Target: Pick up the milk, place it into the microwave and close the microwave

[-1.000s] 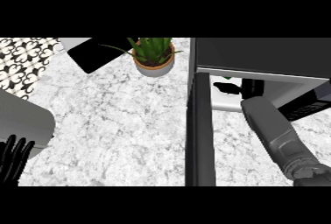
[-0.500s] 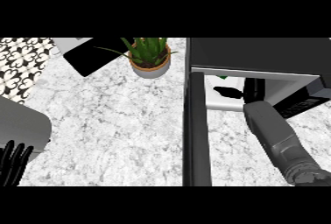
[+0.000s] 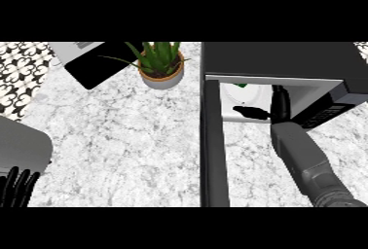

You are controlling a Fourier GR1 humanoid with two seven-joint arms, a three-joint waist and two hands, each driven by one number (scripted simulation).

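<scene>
marble counter (image 3: 129, 146) fills the view, with a patterned tile strip at the far left. at the right stands the microwave (image 3: 280, 58), its door (image 3: 212, 146) swung open toward the viewer and seen edge-on as a dark bar. the right hand (image 3: 279, 104) reaches into the white cavity, fingers long and close together pointing inward; whether they curl round anything cannot be told, since the hand looks dark against its own shadow on the cavity floor. the milk (image 3: 240, 85) shows only as a small green and white bit at the cavity's back edge, left of the hand and apart from it. the grey forearm runs from the lower right corner up to the cavity, lying just right of the open door. the left hand (image 3: 17, 187) rests at the lower left edge, fingers straight and up, beside a grey rounded object (image 3: 22, 146). a potted plant (image 3: 161, 65) stands near the microwave's left side, with a black panel (image 3: 101, 63) beyond it. broad bare counter lies left of the door.
</scene>
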